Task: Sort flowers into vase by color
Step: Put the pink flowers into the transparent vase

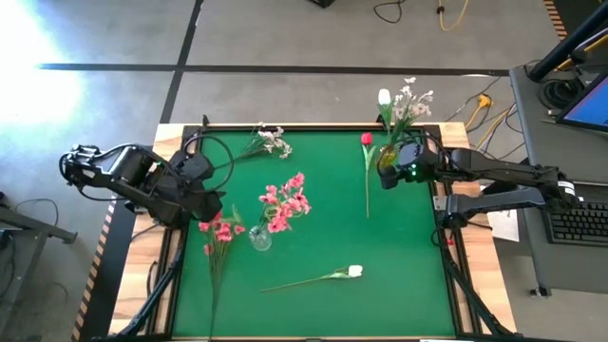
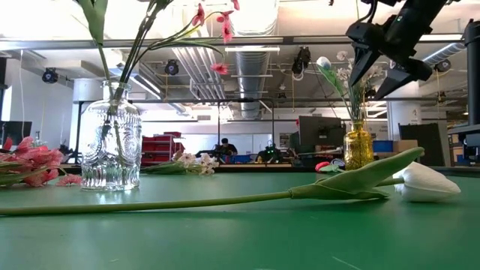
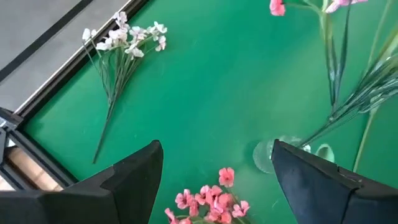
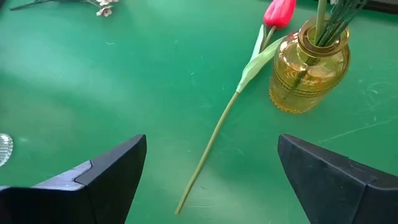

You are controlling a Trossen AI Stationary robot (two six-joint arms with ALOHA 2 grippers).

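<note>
A clear glass vase (image 1: pixel 260 237) with pink blossom sprays (image 1: pixel 285 201) stands mid-table. A yellow glass vase (image 4: pixel 309 70) at the far right holds a white tulip and white sprays (image 1: pixel 404 103). A red tulip (image 1: pixel 367 141) lies beside it, its stem (image 4: pixel 211 146) along the mat. A white tulip (image 1: pixel 354 272) lies near the front. A pink spray (image 1: pixel 220 231) lies at the left, a white spray (image 3: pixel 127 38) at the far left. My left gripper (image 3: pixel 217 171) is open above the pink spray. My right gripper (image 4: pixel 211 177) is open above the red tulip's stem, beside the yellow vase.
The green mat (image 1: pixel 313 304) has free room at the near right and in the middle. A wooden rim (image 1: pixel 285 126) frames it. Cables and a desk with a keyboard (image 1: pixel 579 223) lie beyond the right edge.
</note>
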